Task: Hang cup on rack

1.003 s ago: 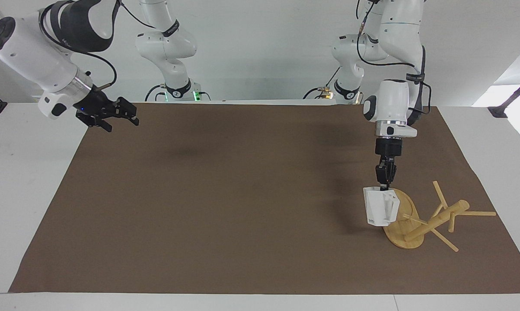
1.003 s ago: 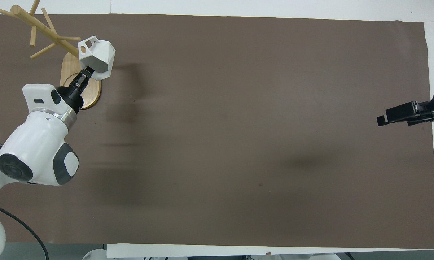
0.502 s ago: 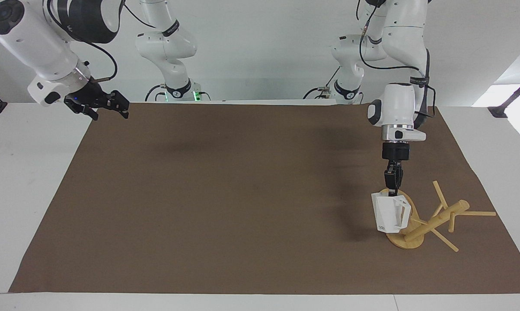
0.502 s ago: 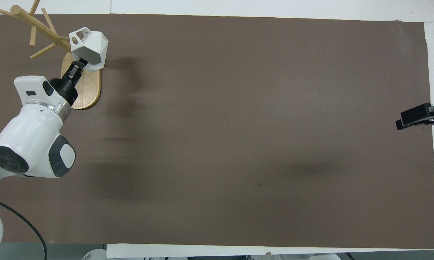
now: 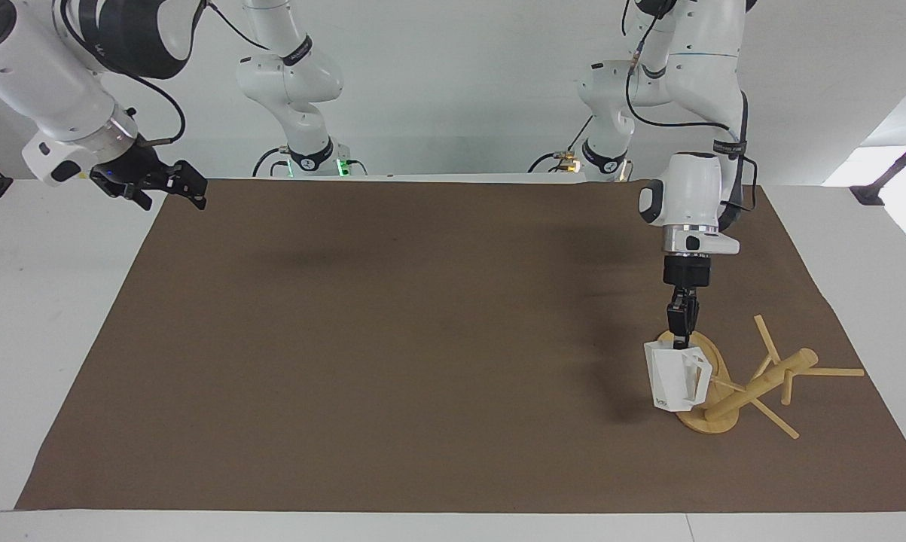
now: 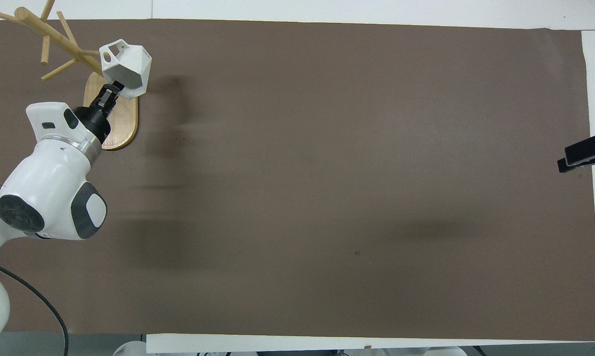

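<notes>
We judge the task near its last step: our left gripper (image 5: 679, 342) is clamped on the rim of the small white faceted plastic cup (image 5: 677, 376), holding it over the oval base of the light bamboo peg rack (image 5: 754, 388), handle toward a peg, not yet hung. In the overhead view the rack sits at eleven o'clock, close to the brown mat (image 5: 392, 354) corner, so room is tight there. Our right gripper (image 5: 168, 183) waits, spread wide, over the mat's edge at three o'clock.

A robotics lab: two white robot arms (image 5: 693, 90) (cables trailing) stand at a white table (image 5: 46, 316) spread with brown mat (image 5: 422, 339), bare walls around.
</notes>
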Robot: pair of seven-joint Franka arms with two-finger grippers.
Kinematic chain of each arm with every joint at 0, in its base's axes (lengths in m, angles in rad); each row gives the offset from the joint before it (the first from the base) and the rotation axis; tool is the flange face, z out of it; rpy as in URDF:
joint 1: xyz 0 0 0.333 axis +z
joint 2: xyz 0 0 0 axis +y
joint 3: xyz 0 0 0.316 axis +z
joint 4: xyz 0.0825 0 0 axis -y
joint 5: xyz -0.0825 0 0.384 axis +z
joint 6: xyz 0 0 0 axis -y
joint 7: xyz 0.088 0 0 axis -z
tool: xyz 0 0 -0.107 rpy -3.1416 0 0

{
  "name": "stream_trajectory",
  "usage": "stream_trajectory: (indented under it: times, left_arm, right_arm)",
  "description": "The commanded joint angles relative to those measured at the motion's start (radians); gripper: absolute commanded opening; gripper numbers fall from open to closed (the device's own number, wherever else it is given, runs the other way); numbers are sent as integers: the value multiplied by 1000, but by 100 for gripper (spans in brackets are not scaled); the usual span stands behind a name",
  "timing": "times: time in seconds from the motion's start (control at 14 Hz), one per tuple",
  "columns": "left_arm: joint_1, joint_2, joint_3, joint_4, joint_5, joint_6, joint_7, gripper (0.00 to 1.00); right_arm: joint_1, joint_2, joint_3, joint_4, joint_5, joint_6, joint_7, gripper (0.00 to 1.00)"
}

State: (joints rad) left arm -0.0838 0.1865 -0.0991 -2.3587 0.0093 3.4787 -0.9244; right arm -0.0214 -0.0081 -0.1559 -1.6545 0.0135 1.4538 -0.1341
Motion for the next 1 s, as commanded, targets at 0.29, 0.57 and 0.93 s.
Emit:
stream_trajectory:
  times: [0.29, 0.57, 0.93]
  left_arm:
    - [33, 10, -10, 16, 11, 11, -14, 0]
    - [58, 11, -10, 21, 15, -19, -16, 0]
    - [62, 11, -10, 35, 12, -41, -16, 0]
  right_arm:
    - [-38, -1, 16, 21, -7, -18, 7, 100]
    - [-38, -3, 18, 21, -4, -18, 5, 100]
    - [-40, -3, 18, 21, -4, -18, 5, 100]
